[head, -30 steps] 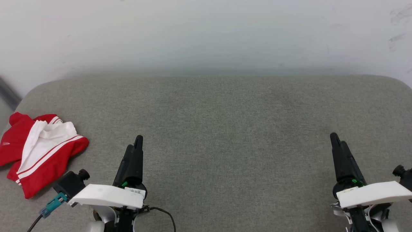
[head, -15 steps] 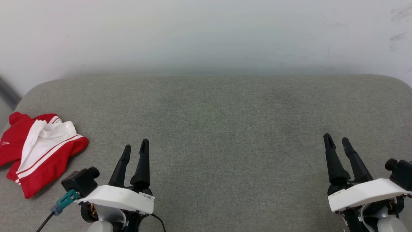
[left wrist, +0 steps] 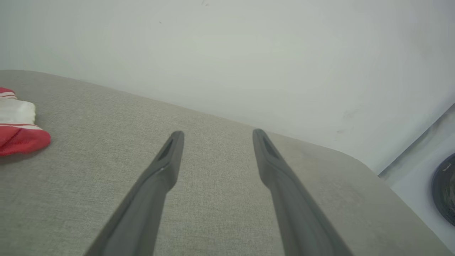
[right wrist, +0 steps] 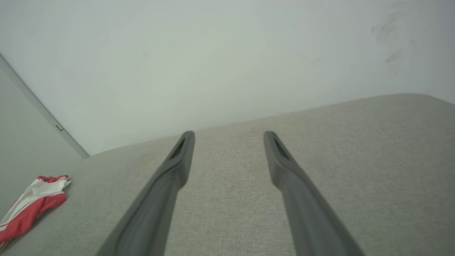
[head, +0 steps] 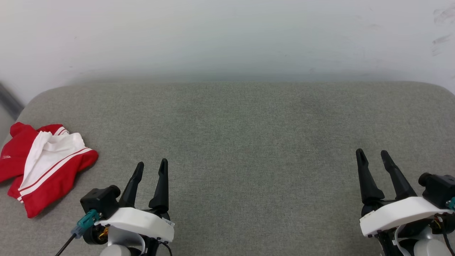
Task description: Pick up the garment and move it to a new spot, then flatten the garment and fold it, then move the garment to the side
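Note:
The garment [head: 42,165] lies crumpled at the left edge of the grey cushioned surface [head: 241,128], red with a white sleeve and stripe trim on top; a small white logo shows on the red. A corner of the garment [left wrist: 16,124] appears at the left of the left wrist view, and the garment [right wrist: 30,202] lies far off at the lower left of the right wrist view. My left gripper [head: 151,165] is open and empty, to the right of the garment and apart from it. My right gripper [head: 373,153] is open and empty at the lower right.
A pale wall [head: 227,39] rises directly behind the cushioned surface. The surface's rounded corners fall away at the far left and far right. A dark round object [left wrist: 444,188] sits on the floor beyond the right edge in the left wrist view.
Both grippers have turned and are still open. Both arms have stayed almost in place. The garment has not moved.

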